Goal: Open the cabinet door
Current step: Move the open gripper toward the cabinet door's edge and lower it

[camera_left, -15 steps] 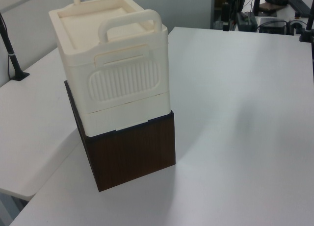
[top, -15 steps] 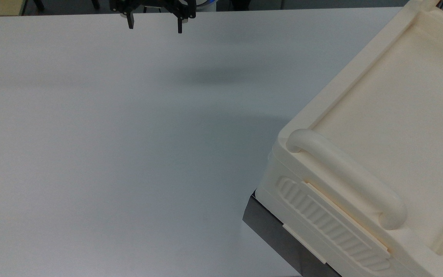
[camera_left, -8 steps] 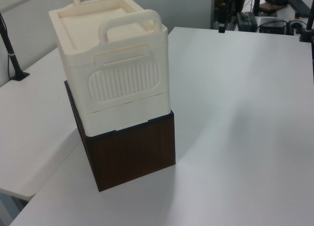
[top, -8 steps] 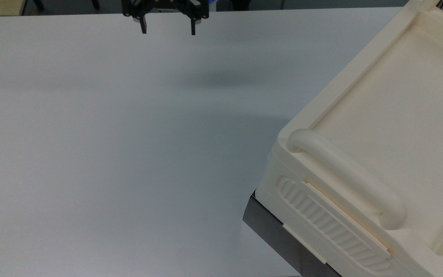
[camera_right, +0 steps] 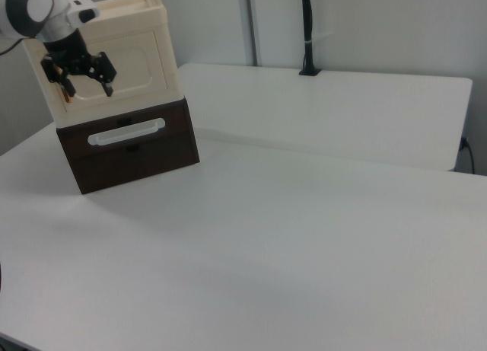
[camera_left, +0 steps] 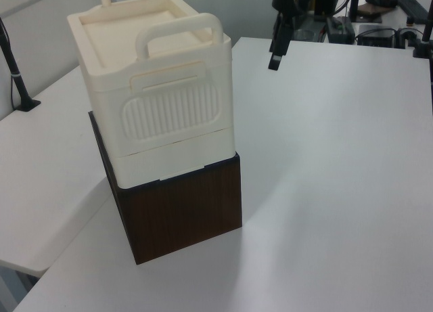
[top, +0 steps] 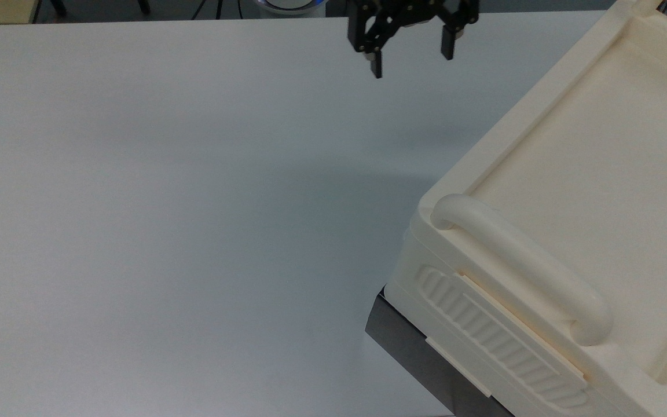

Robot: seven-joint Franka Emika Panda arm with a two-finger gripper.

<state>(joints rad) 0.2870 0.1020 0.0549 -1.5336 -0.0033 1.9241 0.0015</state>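
- Your gripper (top: pixel 409 59) has slid along the top edge of the top view, from left of centre to right of centre, toward the cream cabinet (top: pixel 571 231).
- Its fingers stand apart, holding nothing.
- In the right view, upper left, it hangs before the cabinet door (camera_right: pixel 125 65), near the copper handle (camera_right: pixel 66 97).
- You look to be closing in; the door is still shut.

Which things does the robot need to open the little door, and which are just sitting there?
For the job:
cabinet door
gripper, open

Just there:
tube handle
ribbed side panel
brown drawer box
table
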